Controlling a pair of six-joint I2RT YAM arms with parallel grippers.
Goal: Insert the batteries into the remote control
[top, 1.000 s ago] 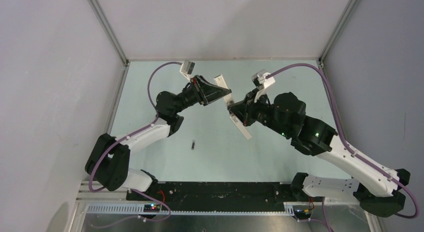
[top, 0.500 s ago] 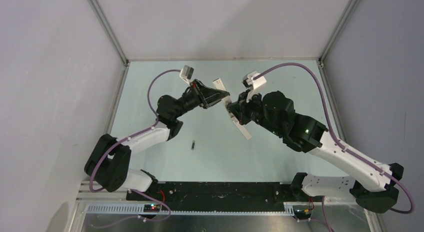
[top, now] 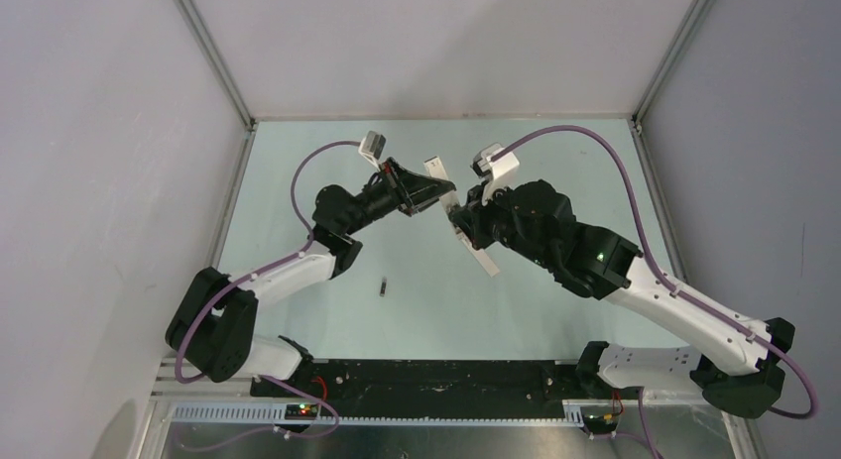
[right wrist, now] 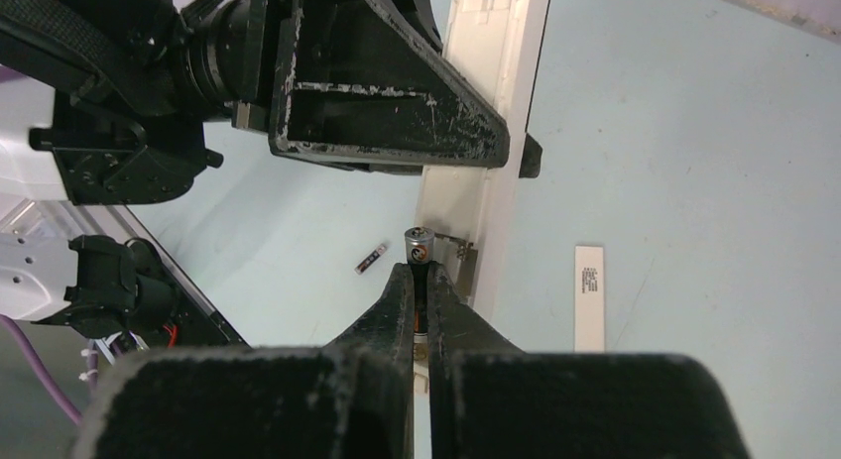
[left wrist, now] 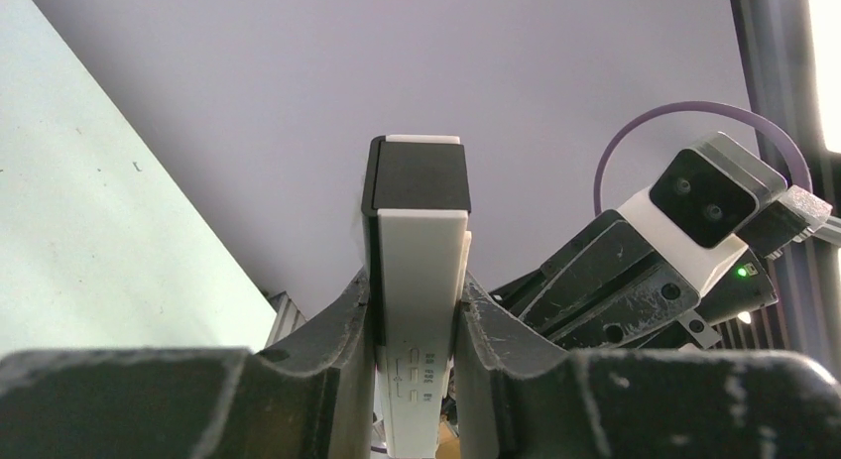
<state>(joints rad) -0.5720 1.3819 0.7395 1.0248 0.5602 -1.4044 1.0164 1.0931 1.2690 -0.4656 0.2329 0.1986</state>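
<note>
While the slim white remote control (right wrist: 501, 82), black at one end, is clamped by the left gripper (left wrist: 417, 290), a dark, metal-capped battery (right wrist: 419, 246) is pinched by the right gripper (right wrist: 421, 281) against its open side; a second battery (top: 381, 286) is seen lying on the table (top: 555, 162).

Marks on the remote control (left wrist: 421, 271) (print on the white strip (right wrist: 588, 300) too) are illegible.

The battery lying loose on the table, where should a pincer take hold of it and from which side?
Probably best to grip the loose battery around its middle, coming straight down from above. It lies flat on the table, with bare surface along both long sides, so the jaws can close across its narrow width.
</note>
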